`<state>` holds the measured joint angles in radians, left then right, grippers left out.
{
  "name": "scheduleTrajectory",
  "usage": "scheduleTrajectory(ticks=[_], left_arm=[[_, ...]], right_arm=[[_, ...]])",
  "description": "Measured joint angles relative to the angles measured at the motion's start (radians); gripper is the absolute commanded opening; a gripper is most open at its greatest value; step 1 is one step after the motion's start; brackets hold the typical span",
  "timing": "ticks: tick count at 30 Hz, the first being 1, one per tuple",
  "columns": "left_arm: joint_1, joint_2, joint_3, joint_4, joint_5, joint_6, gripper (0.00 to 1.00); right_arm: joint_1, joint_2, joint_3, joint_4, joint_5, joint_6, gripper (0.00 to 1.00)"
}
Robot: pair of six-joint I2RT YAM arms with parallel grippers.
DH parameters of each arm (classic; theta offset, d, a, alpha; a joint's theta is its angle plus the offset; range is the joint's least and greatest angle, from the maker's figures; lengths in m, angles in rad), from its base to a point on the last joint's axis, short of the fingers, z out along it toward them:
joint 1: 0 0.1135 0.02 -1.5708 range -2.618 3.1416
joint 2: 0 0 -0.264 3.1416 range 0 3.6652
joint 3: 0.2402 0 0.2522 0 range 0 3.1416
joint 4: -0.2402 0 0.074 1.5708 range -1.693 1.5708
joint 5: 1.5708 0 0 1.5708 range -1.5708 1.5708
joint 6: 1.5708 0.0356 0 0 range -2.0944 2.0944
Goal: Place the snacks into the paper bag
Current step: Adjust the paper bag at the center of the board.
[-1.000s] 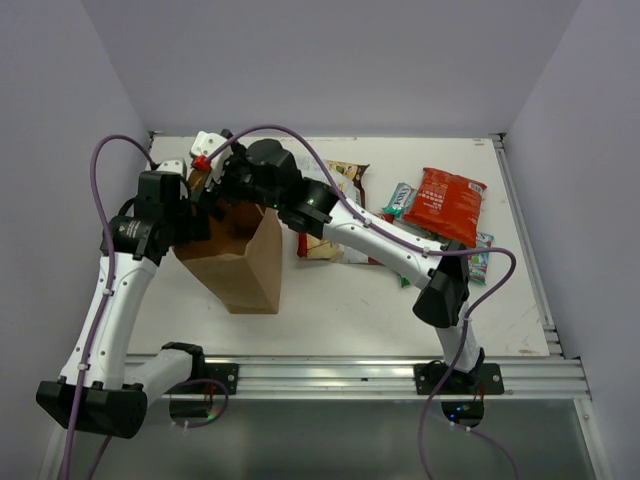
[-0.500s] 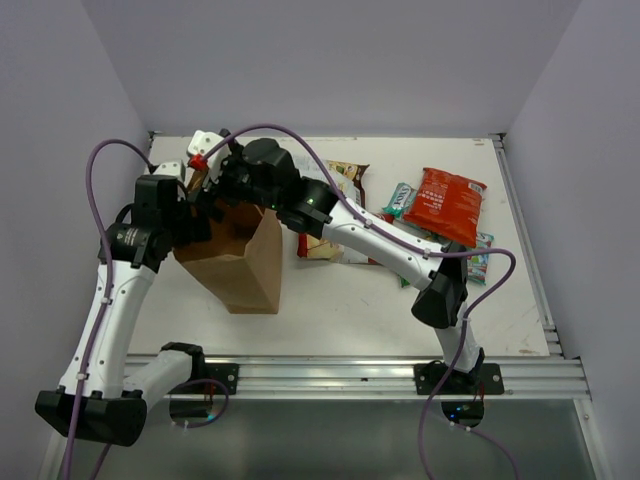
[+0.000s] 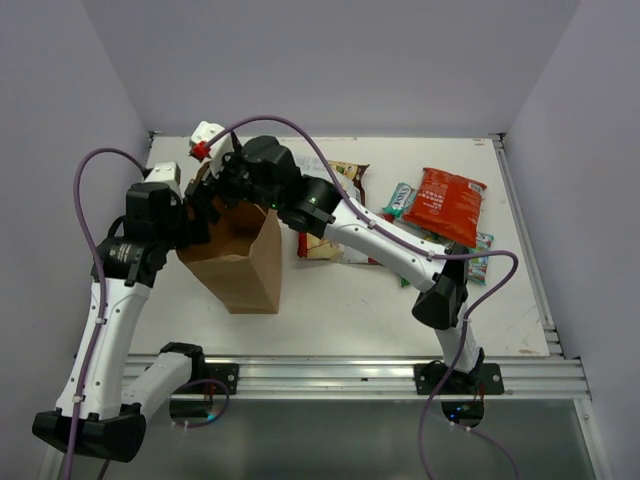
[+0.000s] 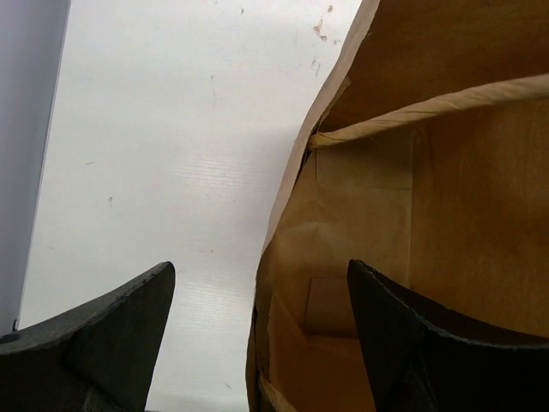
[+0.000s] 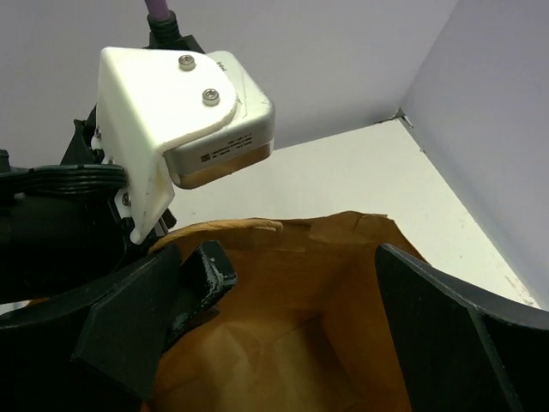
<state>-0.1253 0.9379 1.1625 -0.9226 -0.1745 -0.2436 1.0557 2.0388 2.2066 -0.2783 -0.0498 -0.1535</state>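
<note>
Brown kraft paper bag (image 3: 245, 270) stands open, my left claw (image 4: 259, 268) spread wide astride its rim, my right claw (image 5: 279, 257) gaping empty over its mouth.

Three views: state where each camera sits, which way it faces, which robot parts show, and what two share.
Top external: above and behind the bases, looking down on table, both arms, paper bag, snacks.
Left wrist: on the left arm, looking down past the open left gripper straddling the bag's wall.
Right wrist: on the right arm, looking into the bag's mouth past the open right gripper.
Shared: both wrist views show the bag's interior.
</note>
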Motion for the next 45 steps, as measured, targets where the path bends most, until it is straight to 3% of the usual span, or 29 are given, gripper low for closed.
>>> scheduleTrajectory(ticks=[11, 22, 36, 45], left_arm=[[-0.019, -0.084, -0.031, -0.012, 0.121, 0.029, 0.86], [-0.020, -0.097, -0.031, -0.010, 0.172, 0.031, 0.88], [-0.020, -0.109, 0.083, -0.055, 0.016, -0.083, 0.86], [-0.020, -0.092, 0.097, -0.096, -0.038, -0.133, 0.71]], right_arm=[[-0.028, -0.005, 0.004, 0.073, 0.190, 0.083, 0.98], [-0.041, -0.043, -0.042, 0.083, 0.215, 0.095, 0.99], [-0.039, -0.367, -0.324, 0.087, 0.200, 0.115, 0.99], [-0.037, -0.626, -0.597, 0.089, 0.198, 0.178, 0.99]])
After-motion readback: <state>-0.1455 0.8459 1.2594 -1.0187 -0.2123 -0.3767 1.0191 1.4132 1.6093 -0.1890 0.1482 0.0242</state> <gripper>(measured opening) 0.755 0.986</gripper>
